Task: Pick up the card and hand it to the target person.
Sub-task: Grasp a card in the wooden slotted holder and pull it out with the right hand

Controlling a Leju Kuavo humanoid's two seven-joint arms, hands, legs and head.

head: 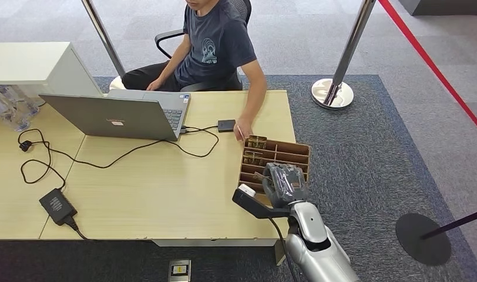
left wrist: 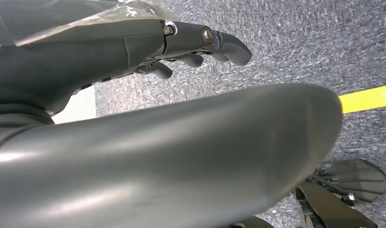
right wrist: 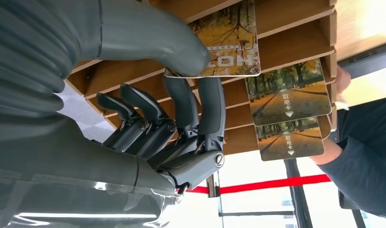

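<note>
Your right hand [right wrist: 181, 118] pinches the card [right wrist: 229, 42] between thumb and fingers, low in the wooden rack [head: 295, 154] at frame centre-right. Lift crookedly and it could snag a divider or slip free.

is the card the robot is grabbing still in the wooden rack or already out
Still in. The card stands in a slot of the rack, pinched by the right hand.

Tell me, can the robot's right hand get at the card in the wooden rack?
Probably yes. The right hand is already at the wooden rack, with its thumb and fingers around the nearest card. Nothing sits between them. The other cards stand apart.
</note>
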